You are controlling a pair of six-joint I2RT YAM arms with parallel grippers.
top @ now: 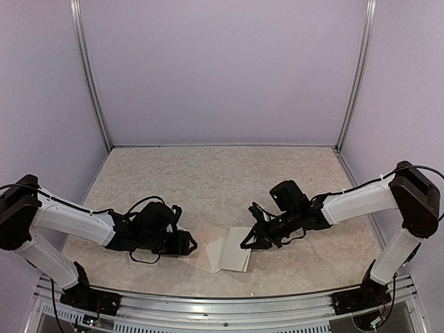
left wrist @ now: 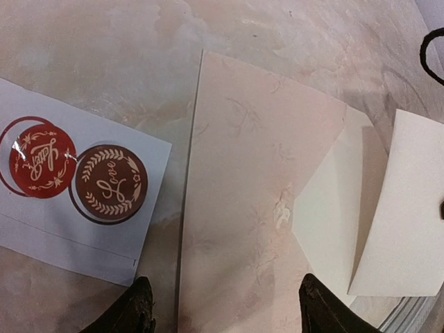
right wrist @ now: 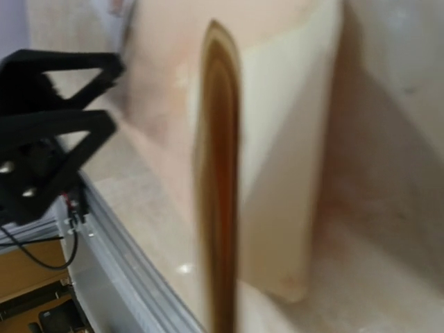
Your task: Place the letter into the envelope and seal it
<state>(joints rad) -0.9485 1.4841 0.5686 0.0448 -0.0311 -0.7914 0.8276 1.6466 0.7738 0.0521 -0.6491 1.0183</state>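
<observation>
The pale pink envelope lies flat near the table's front edge with its flap open; it fills the middle of the left wrist view. The letter shows its plain white back just right of the envelope, overlapping its open side. My left gripper is open, its fingertips straddling the envelope's near end without holding it. My right gripper sits at the letter's far right edge and appears shut on it. The letter's edge runs as a blurred brown line straight through the right wrist view; the fingers are hidden.
A white strip with two round stickers, red and brown, lies on the table left of the envelope. The metal front rail runs just in front of the papers. Purple walls enclose the beige table.
</observation>
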